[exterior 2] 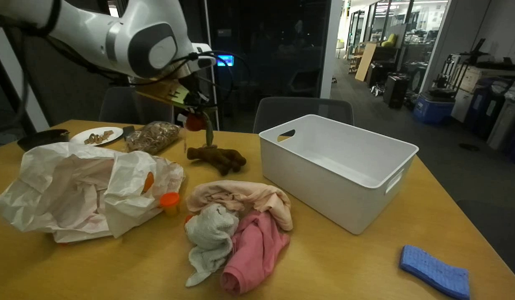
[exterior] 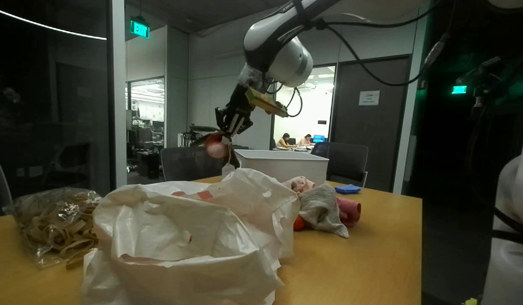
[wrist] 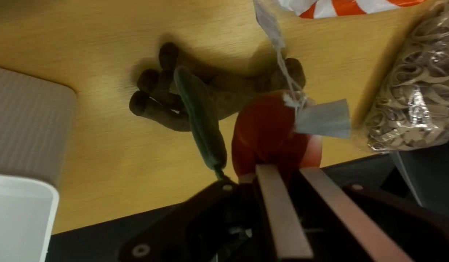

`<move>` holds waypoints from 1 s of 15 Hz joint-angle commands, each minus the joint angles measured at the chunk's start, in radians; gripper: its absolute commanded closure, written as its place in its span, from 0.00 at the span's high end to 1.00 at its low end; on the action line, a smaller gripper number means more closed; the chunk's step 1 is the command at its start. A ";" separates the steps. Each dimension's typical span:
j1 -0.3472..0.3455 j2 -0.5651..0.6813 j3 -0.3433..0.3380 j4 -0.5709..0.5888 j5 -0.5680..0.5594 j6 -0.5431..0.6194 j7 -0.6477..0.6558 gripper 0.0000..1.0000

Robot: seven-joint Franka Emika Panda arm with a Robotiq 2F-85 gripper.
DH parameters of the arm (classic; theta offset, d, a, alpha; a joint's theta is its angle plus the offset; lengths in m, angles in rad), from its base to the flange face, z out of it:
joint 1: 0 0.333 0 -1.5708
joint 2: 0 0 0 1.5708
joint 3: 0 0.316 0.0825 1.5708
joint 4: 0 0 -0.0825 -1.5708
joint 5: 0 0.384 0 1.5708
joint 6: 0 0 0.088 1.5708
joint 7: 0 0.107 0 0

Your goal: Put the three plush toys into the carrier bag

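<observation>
My gripper (wrist: 288, 169) is shut on a red plush toy (wrist: 269, 127) and holds it above the table. A long green plush piece (wrist: 200, 116) hangs beside it from a thin stem at the fingers. A pale tag (wrist: 322, 118) hangs from the red toy on strings. In an exterior view the red toy (exterior 2: 194, 122) is above a brown, knobbly plush toy (exterior 2: 217, 157) lying on the table. The brown toy also shows in the wrist view (wrist: 224, 87). The white carrier bag (exterior: 181, 271) stands crumpled, its mouth open; it also shows in an exterior view (exterior 2: 128, 200). A third toy cannot be made out.
A white bin (exterior 2: 315, 183) stands beside the brown toy. Pink (exterior 2: 257, 246) and grey (exterior 2: 213, 237) cloths and an orange-lidded bottle (exterior 2: 169, 204) lie near the bag. A bag of rubber bands (exterior 2: 153, 137), a plate (exterior 2: 111, 132), a pan (exterior 2: 42, 137) and a blue sponge (exterior 2: 434, 271) are around.
</observation>
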 commanded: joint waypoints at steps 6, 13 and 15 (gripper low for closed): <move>0.187 -0.548 -0.127 -0.444 0.377 0.002 -0.434 0.10; 0.324 -0.815 -0.236 -0.593 0.343 -0.276 -0.621 0.10; 0.359 -0.805 -0.240 -0.590 0.349 -0.346 -0.676 0.10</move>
